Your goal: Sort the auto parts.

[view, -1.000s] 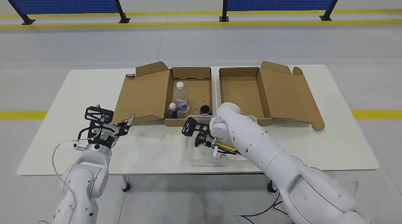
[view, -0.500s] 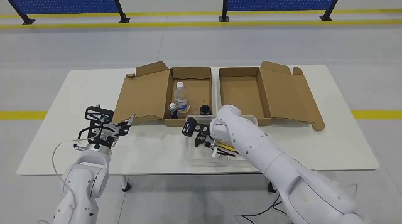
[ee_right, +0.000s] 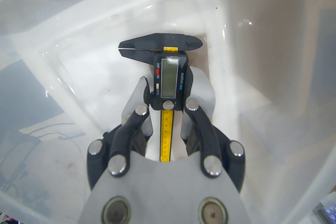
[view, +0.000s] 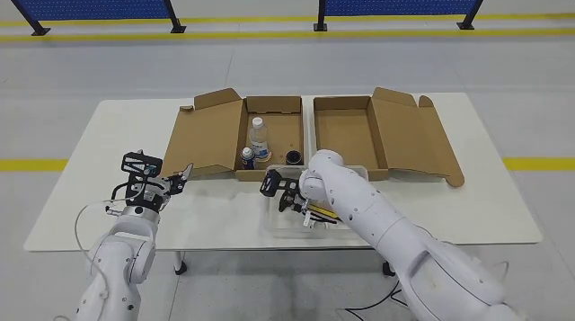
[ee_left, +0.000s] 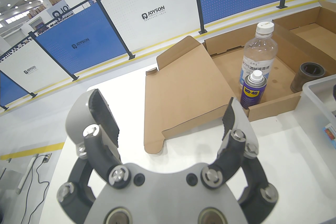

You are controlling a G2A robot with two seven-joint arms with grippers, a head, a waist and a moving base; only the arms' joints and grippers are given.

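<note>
My right gripper is shut on a black digital caliper with a yellow scale. It holds the caliper inside a clear plastic bin, with the caliper's jaws near a bin corner. From above, this gripper sits over the bin at the table's front middle. My left gripper is open and holds nothing. It hangs above the bare table at the front left, in front of the left cardboard box.
The left box holds a clear bottle, a blue spray can and a dark cylindrical part. A second open cardboard box lies to the right of it. Box flaps spread to both sides.
</note>
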